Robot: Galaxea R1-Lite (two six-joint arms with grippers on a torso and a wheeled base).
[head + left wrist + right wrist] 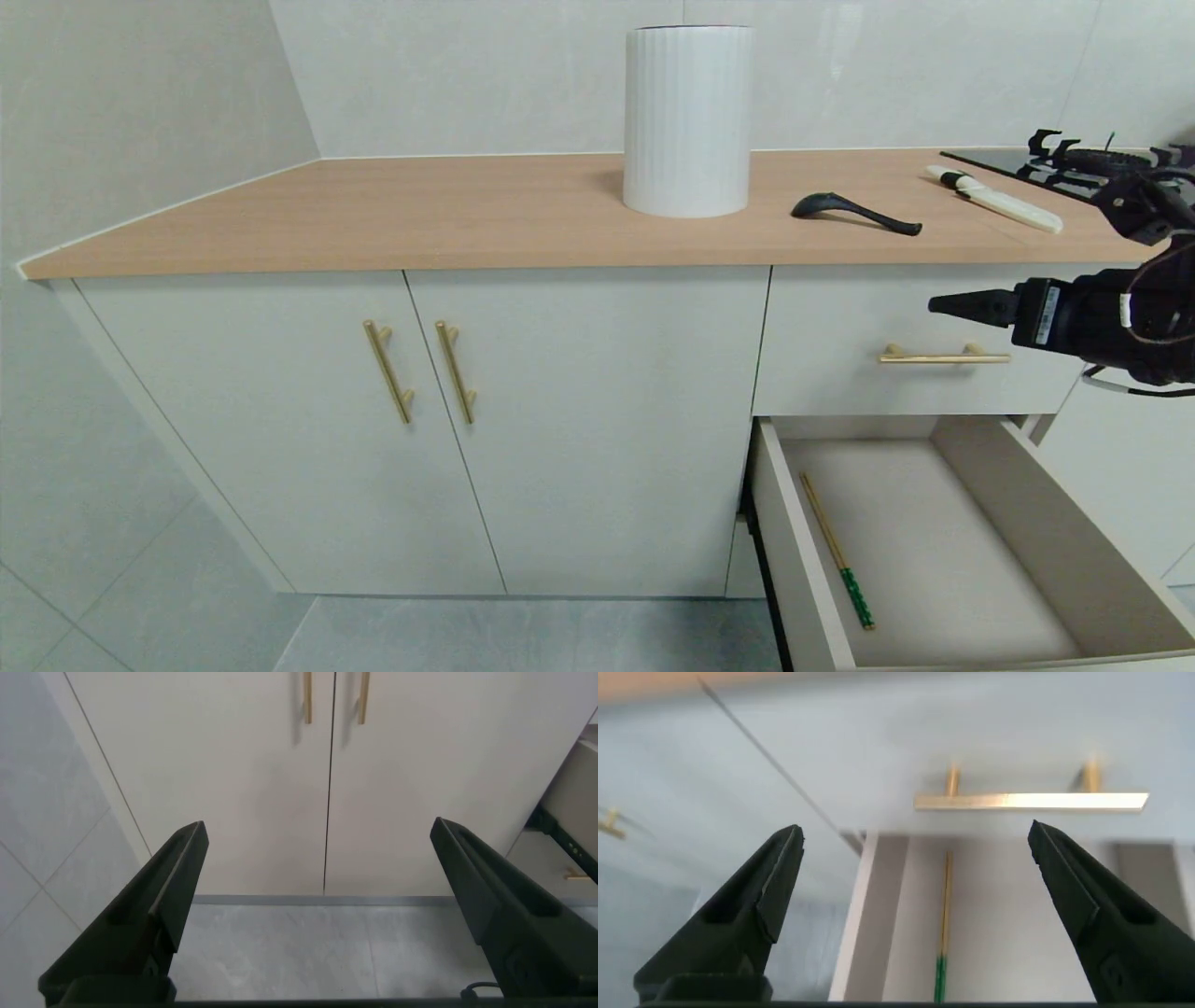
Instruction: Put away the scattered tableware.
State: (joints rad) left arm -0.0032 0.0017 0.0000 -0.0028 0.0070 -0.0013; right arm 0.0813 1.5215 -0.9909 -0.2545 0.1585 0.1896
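chopsticks (pixel 837 551) already in open drawer (pixel 1055 541); right pincer (pixel 943 304) empty, jaws apart, before the upper drawer front (pixel 840 336); next likely: rise to tabletop (pixel 373 210) and take black spoon (pixel 854 212) lying near white canister (pixel 687 121)

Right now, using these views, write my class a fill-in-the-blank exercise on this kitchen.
The green-tipped chopsticks lie inside the open ____.
The black spoon lies on the countertop between the white canister and the ____.
The right gripper, fingers open, faces the upper drawer's gold ____.
Missing words: drawer; knife; handle.
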